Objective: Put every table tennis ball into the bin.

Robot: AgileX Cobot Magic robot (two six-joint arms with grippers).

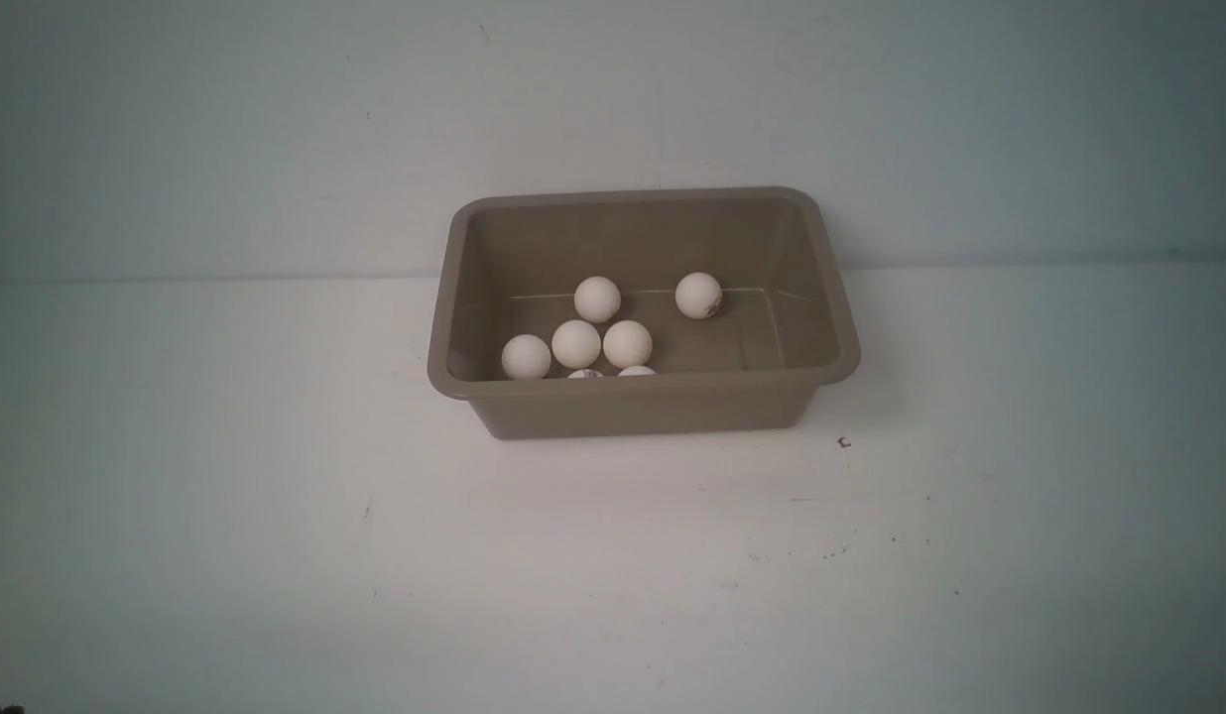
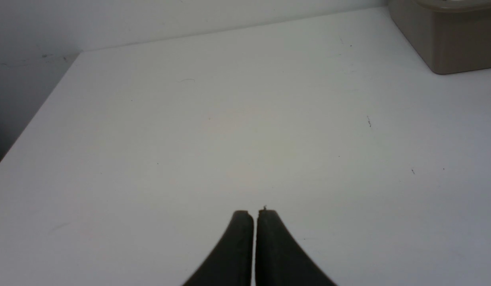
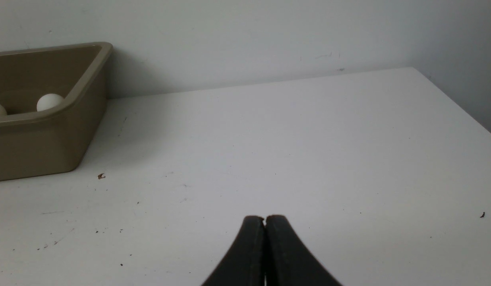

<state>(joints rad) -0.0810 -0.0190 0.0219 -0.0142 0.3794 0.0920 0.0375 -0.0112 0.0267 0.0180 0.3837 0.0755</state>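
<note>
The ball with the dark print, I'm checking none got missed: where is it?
Front view: the printed ball lies inside the bin, against its far wall, right of and apart from the other balls.

Your front view looks forward and down from the robot's side onto the white surface (image 1: 276, 555), with the bin (image 1: 643, 402) mid-frame against the back wall. Your left wrist view sits low over the surface behind the left pincer (image 2: 255, 212), catching one bin corner (image 2: 448, 47). Your right wrist view sits equally low behind the right pincer (image 3: 264, 217), seeing the bin's opposite end (image 3: 70, 131). All three share the bin.
</note>
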